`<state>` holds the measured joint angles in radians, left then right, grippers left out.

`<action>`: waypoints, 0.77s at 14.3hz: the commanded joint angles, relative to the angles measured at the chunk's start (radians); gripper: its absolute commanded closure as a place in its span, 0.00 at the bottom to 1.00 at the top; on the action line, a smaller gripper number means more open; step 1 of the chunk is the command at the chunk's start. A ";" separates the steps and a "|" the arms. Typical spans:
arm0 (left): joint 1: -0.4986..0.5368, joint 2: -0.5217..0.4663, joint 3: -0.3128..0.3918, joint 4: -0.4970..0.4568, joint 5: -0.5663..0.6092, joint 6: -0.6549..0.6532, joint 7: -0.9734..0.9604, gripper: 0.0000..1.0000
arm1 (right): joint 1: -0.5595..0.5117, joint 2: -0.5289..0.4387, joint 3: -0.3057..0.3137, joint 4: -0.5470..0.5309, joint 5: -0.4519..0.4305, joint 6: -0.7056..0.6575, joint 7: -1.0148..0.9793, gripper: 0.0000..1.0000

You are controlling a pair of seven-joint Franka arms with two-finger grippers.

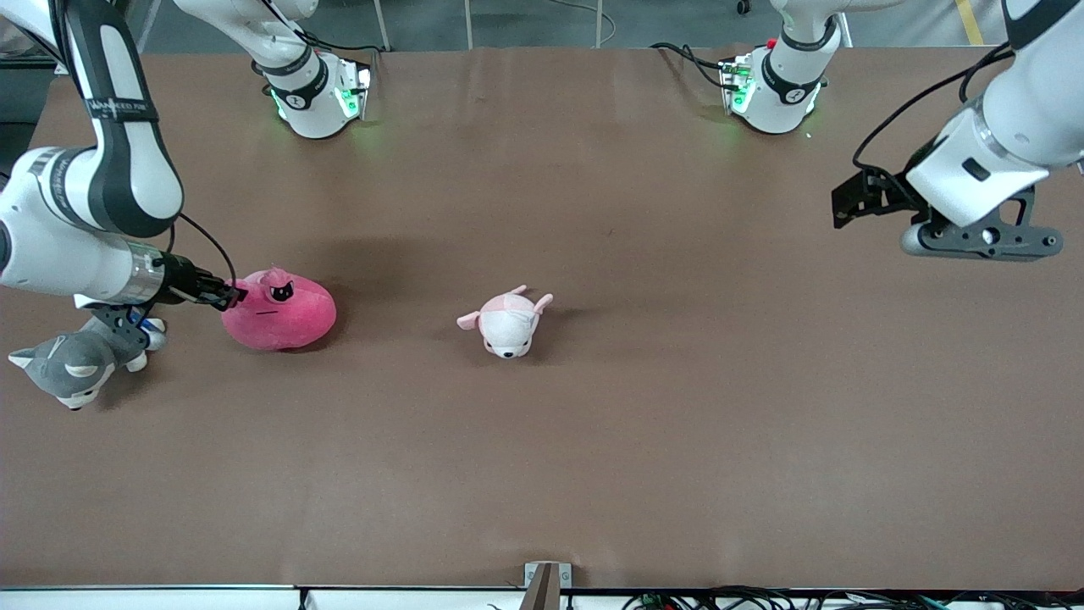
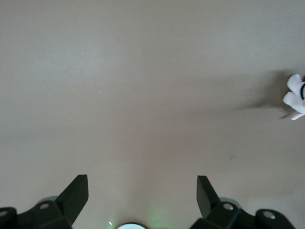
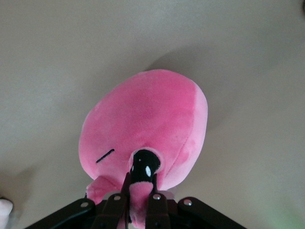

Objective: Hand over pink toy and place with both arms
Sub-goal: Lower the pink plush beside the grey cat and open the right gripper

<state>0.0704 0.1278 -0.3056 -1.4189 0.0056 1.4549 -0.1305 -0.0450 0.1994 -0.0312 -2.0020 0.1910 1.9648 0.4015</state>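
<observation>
Hot-pink toy [image 1: 284,318] on table [image 1: 677,424]

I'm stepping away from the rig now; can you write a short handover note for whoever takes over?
Right gripper: shut on the pink toy, pinching a small bump on its face; the toy lies on the table at the right arm's end.
Left gripper: open, holding nothing, moving high over bare table at the left arm's end.
Also there: husky plush beside the pink toy, puppy plush mid-table.
Done: grasp on the toy.
Left: let go of the toy, back off.
</observation>
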 commanded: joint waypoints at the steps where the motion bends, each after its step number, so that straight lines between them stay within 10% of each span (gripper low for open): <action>1: 0.072 -0.103 -0.012 -0.159 0.001 0.103 0.109 0.00 | 0.005 0.002 -0.003 0.002 0.024 0.019 -0.019 0.53; 2: 0.074 -0.117 -0.012 -0.179 0.001 0.113 0.121 0.00 | 0.004 0.002 -0.003 0.003 0.024 0.020 -0.033 0.11; 3: 0.075 -0.128 -0.012 -0.183 0.001 0.113 0.123 0.00 | 0.004 0.002 -0.003 0.014 0.024 0.017 -0.038 0.00; 11: 0.201 -0.229 -0.007 -0.204 -0.068 0.093 0.321 0.00 | -0.030 -0.012 -0.009 0.176 -0.085 -0.085 -0.367 0.00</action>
<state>0.2399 -0.0677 -0.3055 -1.5995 -0.0302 1.5432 0.1480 -0.0501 0.2054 -0.0415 -1.8751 0.1489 1.9285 0.1315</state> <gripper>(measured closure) 0.000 0.000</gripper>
